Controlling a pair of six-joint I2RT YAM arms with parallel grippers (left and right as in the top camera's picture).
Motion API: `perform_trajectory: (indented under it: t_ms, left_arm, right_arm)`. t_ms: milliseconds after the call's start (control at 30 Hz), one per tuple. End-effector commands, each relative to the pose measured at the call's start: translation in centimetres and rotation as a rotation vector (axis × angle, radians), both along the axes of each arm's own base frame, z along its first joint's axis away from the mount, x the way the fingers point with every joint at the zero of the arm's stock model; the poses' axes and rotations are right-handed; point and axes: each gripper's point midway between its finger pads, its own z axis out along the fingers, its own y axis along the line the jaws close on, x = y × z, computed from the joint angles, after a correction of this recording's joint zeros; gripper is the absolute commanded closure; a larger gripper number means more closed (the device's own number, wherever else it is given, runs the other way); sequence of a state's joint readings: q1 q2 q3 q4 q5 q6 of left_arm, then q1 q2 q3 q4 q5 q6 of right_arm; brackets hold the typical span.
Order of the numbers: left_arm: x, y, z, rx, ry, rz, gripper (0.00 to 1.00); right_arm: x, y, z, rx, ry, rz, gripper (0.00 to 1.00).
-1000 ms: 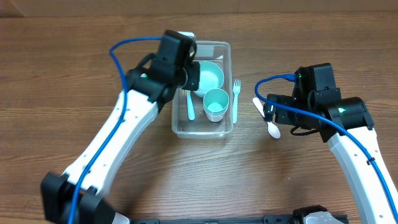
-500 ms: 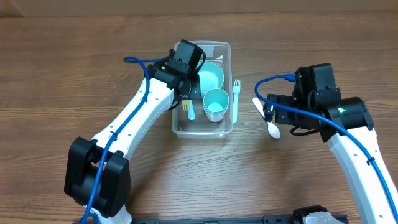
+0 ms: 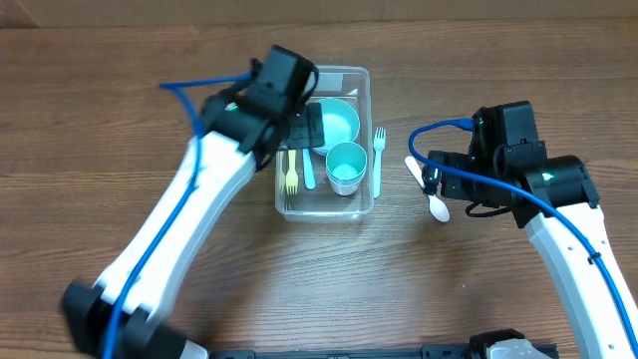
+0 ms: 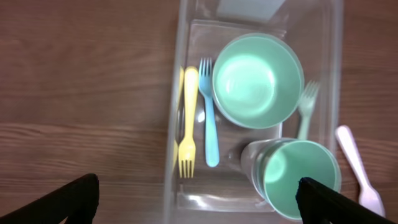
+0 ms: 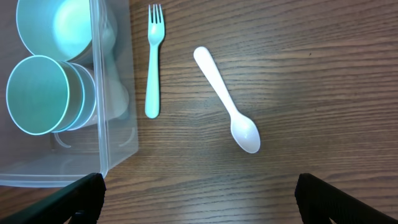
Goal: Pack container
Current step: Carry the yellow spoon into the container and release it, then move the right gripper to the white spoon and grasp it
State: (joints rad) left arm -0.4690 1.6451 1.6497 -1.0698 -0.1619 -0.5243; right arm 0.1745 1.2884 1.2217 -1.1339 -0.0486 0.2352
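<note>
The clear container [image 3: 365, 78] stands at the table's middle and holds a green bowl [image 3: 337, 122], a green cup [image 3: 346, 167], a blue fork [image 3: 308, 170] and a yellow fork [image 3: 290, 172]. The two forks lie side by side along its left wall. My left gripper [image 3: 304, 128] hovers over the container's left side, open and empty. In the left wrist view the yellow fork [image 4: 188, 121] and blue fork [image 4: 209, 112] lie below the open left gripper [image 4: 202, 208]. My right gripper [image 5: 202, 205] is open and empty above the bare table, close to a white spoon [image 5: 227, 99].
A green fork [image 3: 378, 160] lies on the wood just right of the container, with the white spoon [image 3: 427, 189] further right beside it. Both show in the right wrist view, the green fork [image 5: 153, 62] next to the container wall [image 5: 115, 124].
My left gripper has opened, and the yellow fork now lies in the container beside the blue fork. The left arm has swung back left. The right arm has not moved.
</note>
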Motion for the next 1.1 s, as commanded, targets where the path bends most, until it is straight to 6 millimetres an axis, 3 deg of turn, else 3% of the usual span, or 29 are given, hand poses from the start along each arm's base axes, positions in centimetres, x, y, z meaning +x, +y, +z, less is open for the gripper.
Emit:
perform_trajectory:
  t_ms: [0,100,267,667,967,1067]
  left_arm:
    - [-2.2,4.1,5.2,0.04,-0.098,0.03,0.0]
    - [-5.0,7.7,6.0,0.089,-0.075,0.007,0.0]
    - [-9.1,6.5,4.1,0.128,-0.034,-0.395,0.0]
    - [-8.1,6.3,0.8,0.149,0.075,-0.403,0.0]
    - [-7.9,6.2,0.5,0.151,0.085,-0.403,0.0]
    - [-7.8,6.2,0.6,0.15,0.077,-0.403,0.0]
  right_arm:
    - [0.1,0.0,0.3,0.007,-0.015,0.0,0.0]
    - [0.1,0.0,0.3,0.007,-0.015,0.0,0.0]
    - [0.1,0.0,0.3,0.007,-0.015,0.0,0.0]
    - [0.1,0.0,0.3,0.007,-0.015,0.0,0.0]
    - [0.7,0.1,0.6,0.011,-0.039,0.0,0.0]
    - [1.7,0.3,1.2,0.02,-0.086,0.0,0.0]
